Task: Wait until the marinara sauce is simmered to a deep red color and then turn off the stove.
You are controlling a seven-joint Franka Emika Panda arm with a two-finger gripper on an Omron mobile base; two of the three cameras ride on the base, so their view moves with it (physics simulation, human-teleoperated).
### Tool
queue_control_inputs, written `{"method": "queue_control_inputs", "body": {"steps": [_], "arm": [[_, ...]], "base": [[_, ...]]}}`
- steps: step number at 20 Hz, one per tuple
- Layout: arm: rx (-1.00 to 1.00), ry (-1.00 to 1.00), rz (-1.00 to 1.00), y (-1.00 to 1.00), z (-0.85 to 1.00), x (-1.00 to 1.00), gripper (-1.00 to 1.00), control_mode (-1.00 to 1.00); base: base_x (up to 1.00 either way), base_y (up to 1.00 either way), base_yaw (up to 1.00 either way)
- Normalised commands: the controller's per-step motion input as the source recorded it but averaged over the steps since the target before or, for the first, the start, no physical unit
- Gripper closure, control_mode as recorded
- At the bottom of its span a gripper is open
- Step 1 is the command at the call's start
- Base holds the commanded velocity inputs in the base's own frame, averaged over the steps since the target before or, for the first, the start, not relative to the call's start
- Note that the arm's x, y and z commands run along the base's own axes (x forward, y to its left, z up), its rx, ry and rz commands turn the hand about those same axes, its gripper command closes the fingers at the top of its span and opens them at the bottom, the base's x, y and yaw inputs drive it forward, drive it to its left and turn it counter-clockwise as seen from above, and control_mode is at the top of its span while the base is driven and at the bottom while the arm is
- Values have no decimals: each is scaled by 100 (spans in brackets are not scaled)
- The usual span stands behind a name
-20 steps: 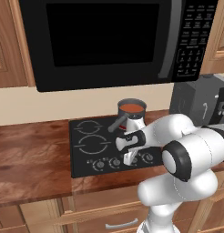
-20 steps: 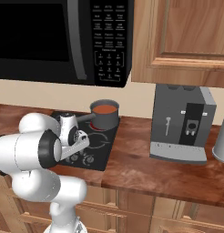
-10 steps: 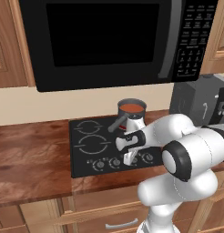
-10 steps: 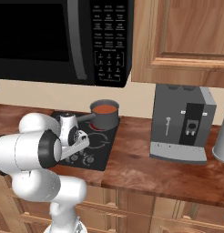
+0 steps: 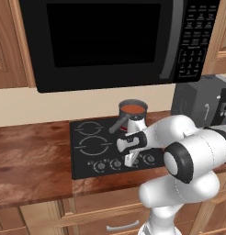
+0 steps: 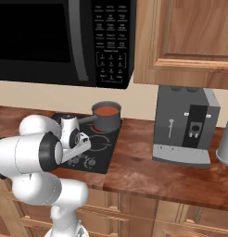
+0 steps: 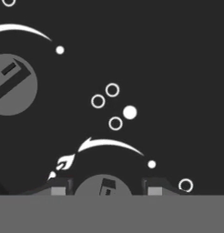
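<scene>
Black glass of the stove (image 5: 89,137) lay under my pincer (image 7: 106,189) at the front knob row.
My two fingertips (image 7: 59,188) stood either side of a round grey knob (image 7: 103,185), open around it; another knob (image 7: 10,84) sat beside. Farther back, the saucepan (image 5: 131,114) held orange-red marinara sauce (image 5: 133,109) on the rear burner, the microwave (image 5: 110,36) above the wooden tabletop (image 5: 32,156).

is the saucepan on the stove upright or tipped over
Upright. The saucepan stands on its base on the stove, rim level, with the marinara sauce lying flat inside; the right base view shows the same.
</scene>
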Motion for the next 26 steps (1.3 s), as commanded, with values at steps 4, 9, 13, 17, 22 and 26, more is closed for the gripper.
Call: {"method": "queue_control_inputs", "body": {"steps": [4,9,13,17,22,26], "arm": [[0,0,0,0,0,0,100,-100],[0,0,0,0,0,0,100,-100],[0,0,0,0,0,0,100,-100],[0,0,0,0,0,0,100,-100],[0,0,0,0,0,0,100,-100],[0,0,0,0,0,0,100,-100]], "base": [[0,0,0],[0,0,0],[0,0,0],[0,0,0],[0,0,0],[0,0,0]]}}
